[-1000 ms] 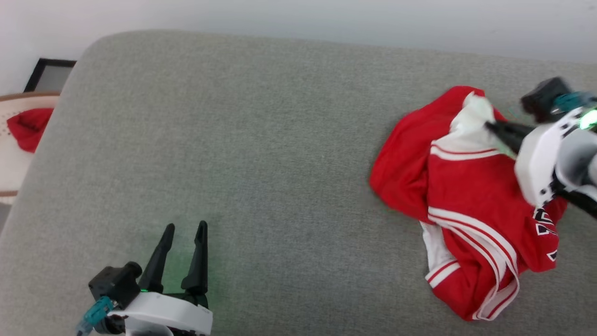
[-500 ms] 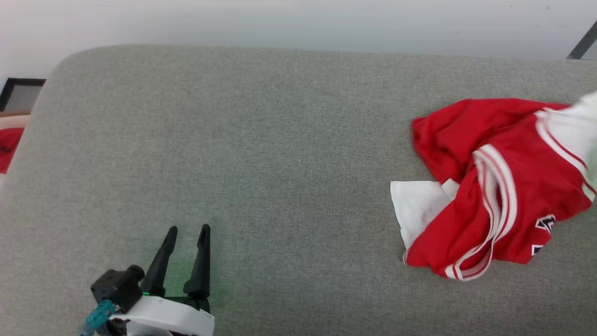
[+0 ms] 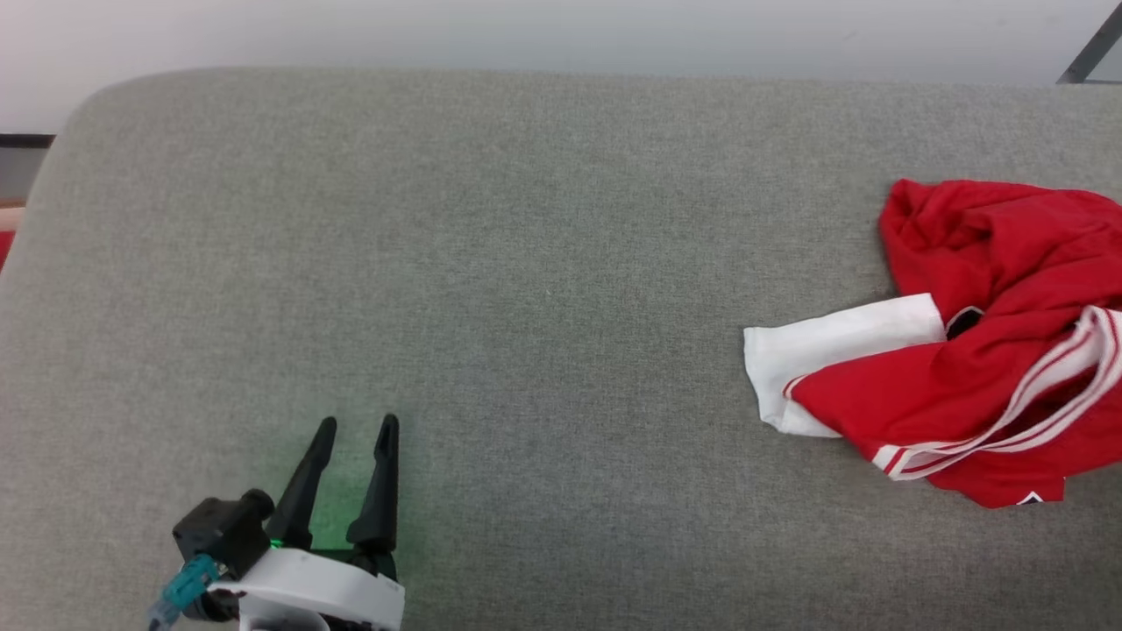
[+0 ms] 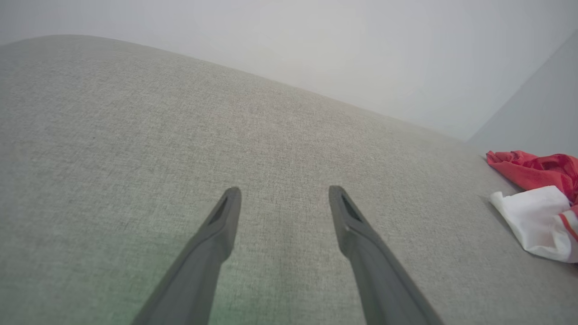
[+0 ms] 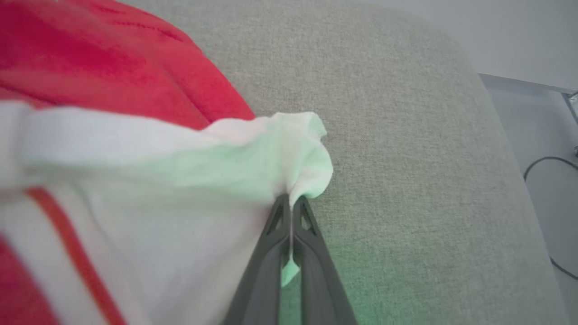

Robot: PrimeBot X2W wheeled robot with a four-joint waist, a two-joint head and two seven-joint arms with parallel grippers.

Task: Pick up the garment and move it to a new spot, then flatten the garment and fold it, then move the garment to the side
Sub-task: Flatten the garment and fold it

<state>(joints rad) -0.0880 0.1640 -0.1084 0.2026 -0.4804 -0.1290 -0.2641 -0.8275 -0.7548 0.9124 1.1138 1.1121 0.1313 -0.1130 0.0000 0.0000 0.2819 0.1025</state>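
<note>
The garment [image 3: 982, 350], a red jersey with white sleeves and striped trim, lies bunched at the right end of the grey cushion [image 3: 526, 263] and runs off the head view's right edge. A white sleeve [image 3: 833, 350] sticks out toward the left. In the right wrist view my right gripper [image 5: 291, 203] is shut on a pinch of the garment's [image 5: 135, 158] white cloth, which bunches up at the fingertips. My left gripper [image 3: 355, 425] stands open over bare cushion at the lower left, far from the garment [image 4: 537, 198], with nothing between its fingers [image 4: 226, 216].
A pale wall [image 3: 526, 35] runs behind the cushion. Beyond the cushion's right end, the right wrist view shows floor with a dark cable [image 5: 546, 180] and a metal frame leg [image 5: 569, 97]. Bare grey fabric stretches between the left gripper and the garment.
The head camera has swung, shifting the whole picture. The garment has been dragged toward the right and has changed shape, with a white sleeve now spread out leftward. The left gripper has moved only a little.
</note>
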